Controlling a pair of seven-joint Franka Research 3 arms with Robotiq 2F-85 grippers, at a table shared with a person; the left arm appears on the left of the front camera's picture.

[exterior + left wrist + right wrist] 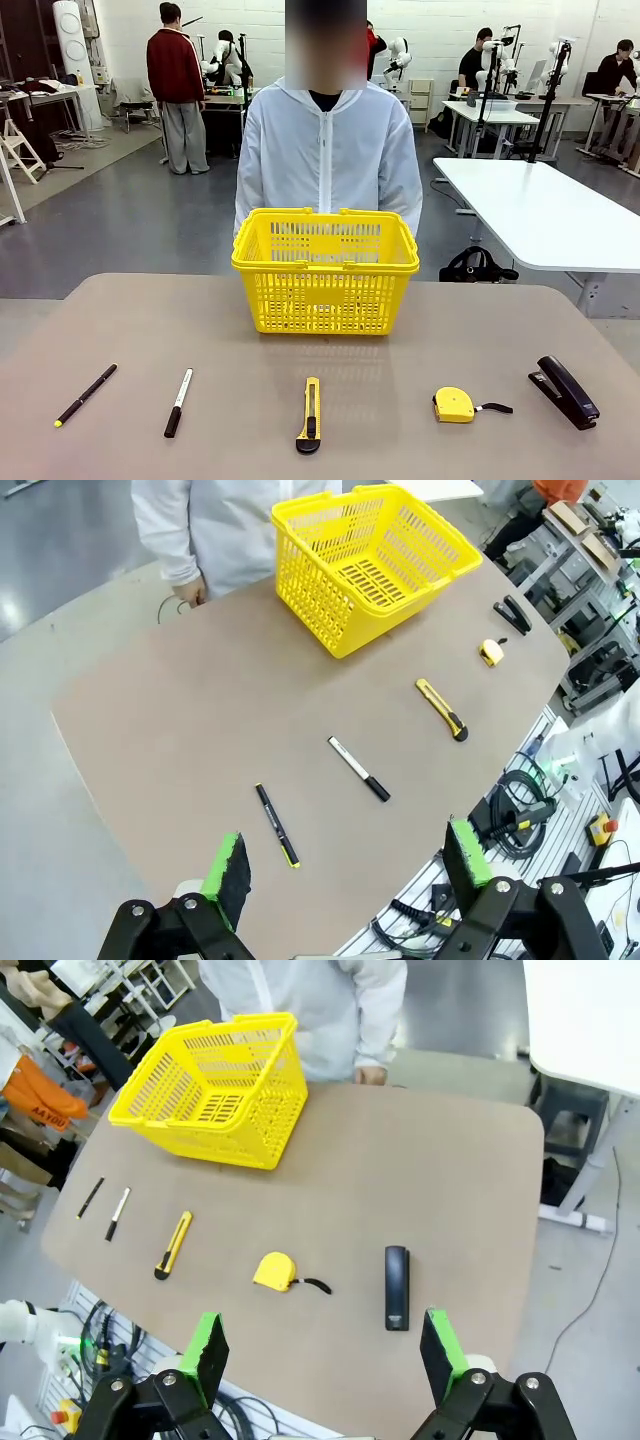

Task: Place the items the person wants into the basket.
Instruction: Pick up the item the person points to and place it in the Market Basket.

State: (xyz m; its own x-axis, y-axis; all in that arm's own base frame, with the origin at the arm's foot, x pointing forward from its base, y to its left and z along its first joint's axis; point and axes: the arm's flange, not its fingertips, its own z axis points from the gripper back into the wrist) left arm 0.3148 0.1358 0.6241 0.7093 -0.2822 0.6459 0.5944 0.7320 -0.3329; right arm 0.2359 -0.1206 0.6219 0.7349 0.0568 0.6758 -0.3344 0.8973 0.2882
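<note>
Patience — left end effector (345, 852) and right end effector (325, 1345) hover, jaws apart; once the person (325, 150) chooses, pinch the chosen item.

On one table (200, 330): one basket (325, 290), one marker (178, 402), one knife (310, 414), one pen (85, 395), one tape measure (454, 404), one stapler (565, 392). Six loose things in all, one of each kind. Across the table, one person (325, 160) in white. Farther off, at least four other people (175, 70).
</note>
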